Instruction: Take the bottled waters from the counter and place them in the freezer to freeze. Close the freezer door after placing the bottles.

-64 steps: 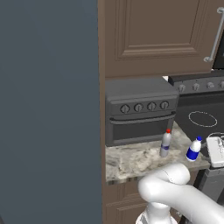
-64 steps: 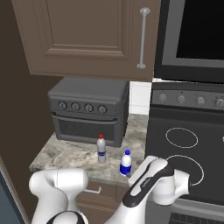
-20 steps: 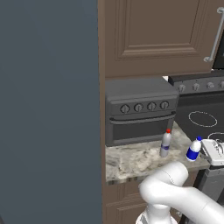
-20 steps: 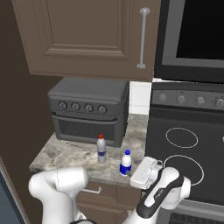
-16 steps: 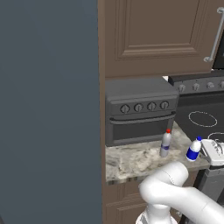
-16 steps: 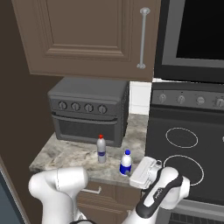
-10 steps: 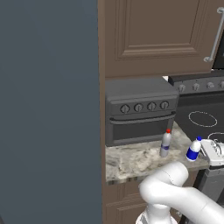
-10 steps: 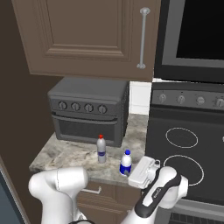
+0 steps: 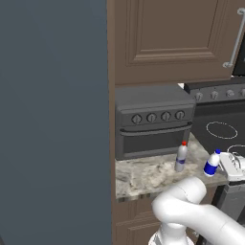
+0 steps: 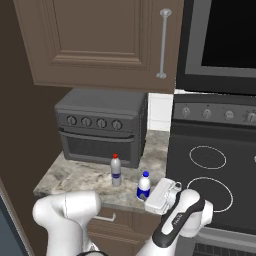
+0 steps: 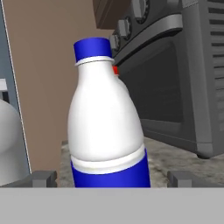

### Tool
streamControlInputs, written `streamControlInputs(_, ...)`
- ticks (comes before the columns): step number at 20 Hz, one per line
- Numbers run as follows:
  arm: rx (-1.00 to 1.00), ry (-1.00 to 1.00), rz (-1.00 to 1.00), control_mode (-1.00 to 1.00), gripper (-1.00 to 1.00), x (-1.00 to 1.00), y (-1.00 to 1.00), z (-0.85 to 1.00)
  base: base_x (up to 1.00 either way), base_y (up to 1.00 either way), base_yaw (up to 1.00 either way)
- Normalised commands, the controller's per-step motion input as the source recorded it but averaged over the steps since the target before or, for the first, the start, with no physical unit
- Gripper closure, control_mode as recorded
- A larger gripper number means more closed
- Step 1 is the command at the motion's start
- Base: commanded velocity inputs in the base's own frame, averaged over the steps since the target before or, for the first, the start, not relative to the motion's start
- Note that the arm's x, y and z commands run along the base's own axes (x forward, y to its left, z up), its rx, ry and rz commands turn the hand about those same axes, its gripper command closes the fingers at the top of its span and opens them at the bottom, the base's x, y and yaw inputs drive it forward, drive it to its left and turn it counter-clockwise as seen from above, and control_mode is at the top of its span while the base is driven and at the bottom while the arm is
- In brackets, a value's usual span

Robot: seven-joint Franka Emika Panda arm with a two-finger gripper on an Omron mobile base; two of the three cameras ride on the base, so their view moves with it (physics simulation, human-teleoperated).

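Speckled granite of the counter (image 10: 70, 177) carries both bottled waters, upright near its front edge by the stovetop (image 10: 212, 175). Nearest, the gripper (image 10: 159, 196) is levelled at the blue-capped bottle (image 10: 144, 186), jaws spread wide with a fingertip (image 11: 41, 178) on each side of the bottle's base in the hand view, nothing clenched. Just behind stands the red-capped bottle (image 10: 115, 170), then the toaster oven (image 10: 102, 127) at the back. This looks like the reach for the first bottle: next the jaws must close around its body before lifting it toward the freezer door (image 9: 52, 119), apparently shut.
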Motion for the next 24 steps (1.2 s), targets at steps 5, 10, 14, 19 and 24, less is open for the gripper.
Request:
streamControlInputs(5, 0.00, 0.00, 0.00, -1.00, -1.00, 0.00, 0.00, 0.06, 0.00, 0.00, 0.00)
streamControlInputs(10, 0.00, 0.00, 0.00, -1.00, -1.00, 0.01, 0.00, 0.21, 0.00, 0.00, 0.00)
streamControlInputs(14, 0.00, 0.00, 0.00, -1.00, -1.00, 0.05, 0.00, 0.21, 0.00, 0.00, 0.00)
streamControlInputs(19, 0.00, 0.00, 0.00, -1.00, -1.00, 0.04, 0.01, 0.05, 0.00, 0.00, 0.00)
streamControlInputs(24, 0.00, 0.00, 0.00, -1.00, -1.00, 0.02, 0.04, 0.00, 0.00, 0.00, 0.00)
